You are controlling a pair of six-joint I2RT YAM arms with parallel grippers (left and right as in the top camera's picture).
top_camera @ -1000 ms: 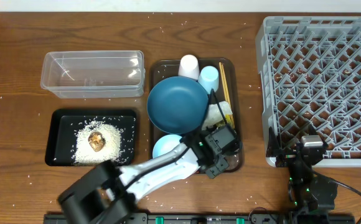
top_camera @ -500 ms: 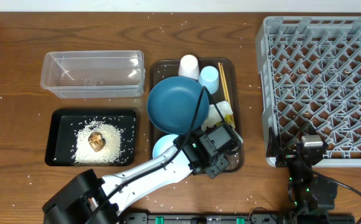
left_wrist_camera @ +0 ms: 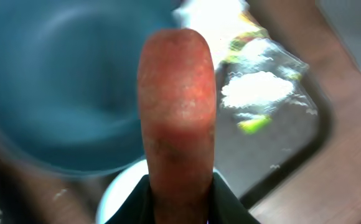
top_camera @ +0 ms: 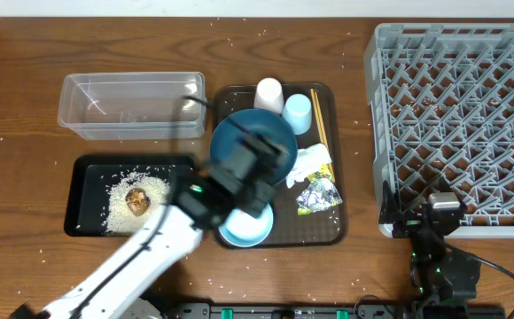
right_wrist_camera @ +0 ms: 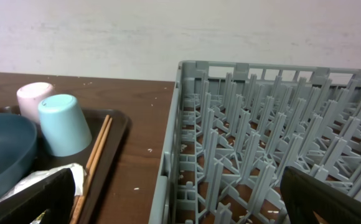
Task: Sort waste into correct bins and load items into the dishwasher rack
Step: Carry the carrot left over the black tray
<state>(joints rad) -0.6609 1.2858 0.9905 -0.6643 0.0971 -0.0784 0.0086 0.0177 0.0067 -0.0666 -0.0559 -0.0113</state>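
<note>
My left gripper [left_wrist_camera: 177,202] is shut on the orange carrot [left_wrist_camera: 177,112] and holds it above the dark-blue plate [top_camera: 237,133] and the light-blue bowl [top_camera: 244,230]. In the overhead view the left gripper [top_camera: 259,158] hides the carrot. The white napkin [top_camera: 310,161], silver foil [top_camera: 319,195] and a yellow-green scrap [left_wrist_camera: 253,124] lie on the brown tray. The black tray [top_camera: 84,226] holds rice [top_camera: 115,208] and a brown lump [top_camera: 136,200]. The clear tub [top_camera: 133,106] is behind it. My right gripper [right_wrist_camera: 177,199] is open, beside the grey rack [top_camera: 461,115].
A white cup [top_camera: 268,93], a light-blue cup [top_camera: 298,111] and chopsticks [top_camera: 319,120] stand at the back of the brown serving tray [top_camera: 328,235]. Loose rice grains dot the wooden table. The rack's near-left corner is next to the right arm.
My left gripper has lifted from the brown tray's right front and swung left and back over the plate, with the carrot in it. The foil is now uncovered. The right arm has not moved.
</note>
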